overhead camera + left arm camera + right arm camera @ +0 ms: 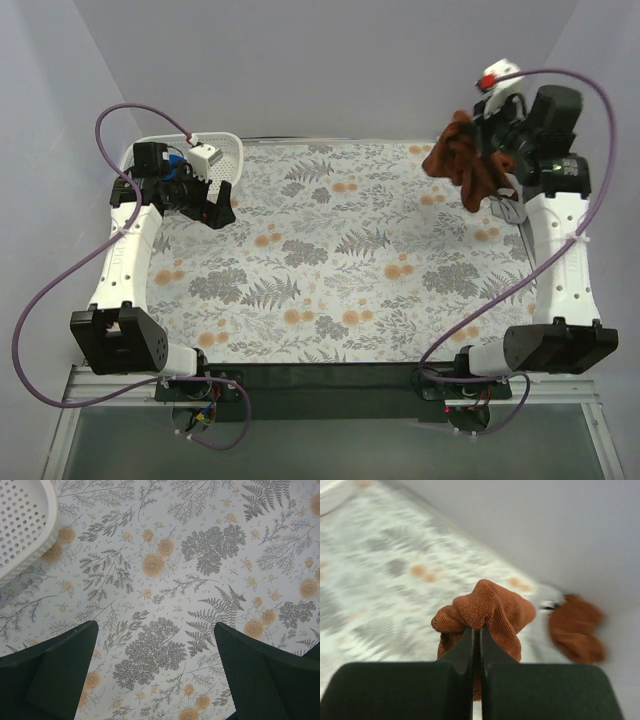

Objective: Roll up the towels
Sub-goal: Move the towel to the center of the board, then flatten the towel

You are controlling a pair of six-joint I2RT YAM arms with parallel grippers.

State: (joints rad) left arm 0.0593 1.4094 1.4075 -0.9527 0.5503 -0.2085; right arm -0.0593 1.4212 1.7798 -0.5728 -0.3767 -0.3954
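Your right end effector [476, 630] is clamped on the brown towel [492, 607], which bunches at its tips and hangs above the desk [330, 250]; your left end effector [156, 627] gapes empty.

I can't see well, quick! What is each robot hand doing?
Left gripper: open, empty.
Right gripper: shut on the brown towel.

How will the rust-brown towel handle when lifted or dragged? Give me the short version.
Probably floppy: the rust-brown towel hangs bunched and drooping from the shut right gripper. Likely light, since a pinch on one fold seems to carry it. Its looped pile looks grippy, so slipping seems unlikely.
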